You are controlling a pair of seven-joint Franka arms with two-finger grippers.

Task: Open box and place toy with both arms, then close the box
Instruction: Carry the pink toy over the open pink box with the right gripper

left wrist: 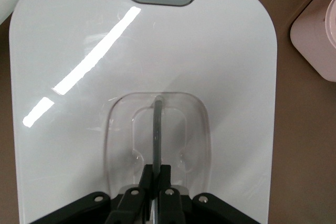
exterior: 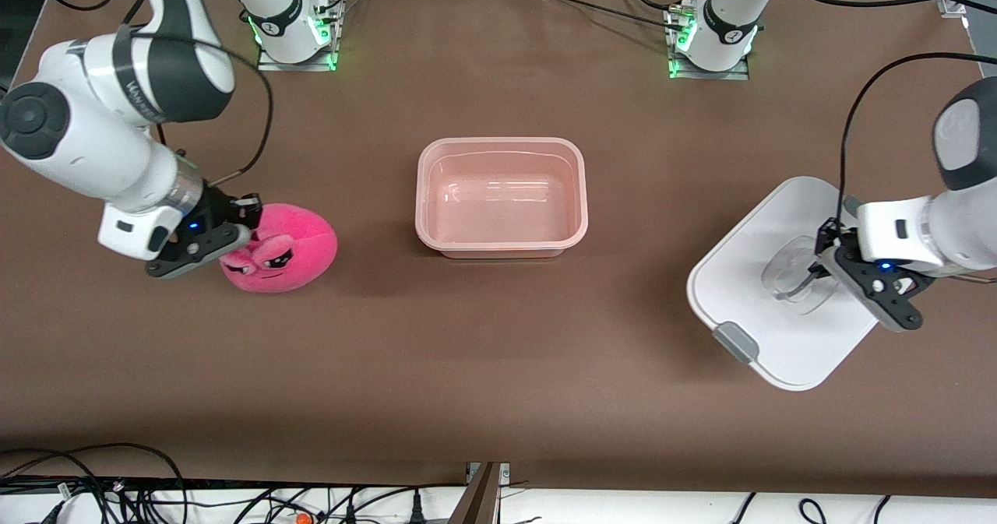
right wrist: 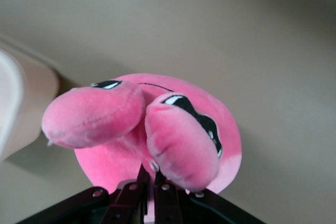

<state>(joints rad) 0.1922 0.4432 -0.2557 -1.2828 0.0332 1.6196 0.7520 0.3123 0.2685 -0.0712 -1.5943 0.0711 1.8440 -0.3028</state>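
The pink tub (exterior: 502,197) stands open and empty at the table's middle. Its white lid (exterior: 748,275) hangs above the table toward the left arm's end, with one grey clip (exterior: 736,342) on its nearer edge. My left gripper (exterior: 802,284) is shut on the lid's clear handle (left wrist: 156,124); the fingers (left wrist: 148,174) pinch its thin bar. The pink plush toy (exterior: 280,247) hangs above the table toward the right arm's end. My right gripper (exterior: 234,236) is shut on the toy (right wrist: 173,129), its fingers (right wrist: 143,177) pinching the plush between the ears.
The tub's corner shows in the left wrist view (left wrist: 320,40) and its wall in the right wrist view (right wrist: 21,103). Brown table stretches between toy, tub and lid. Cables lie along the table's near edge (exterior: 156,493).
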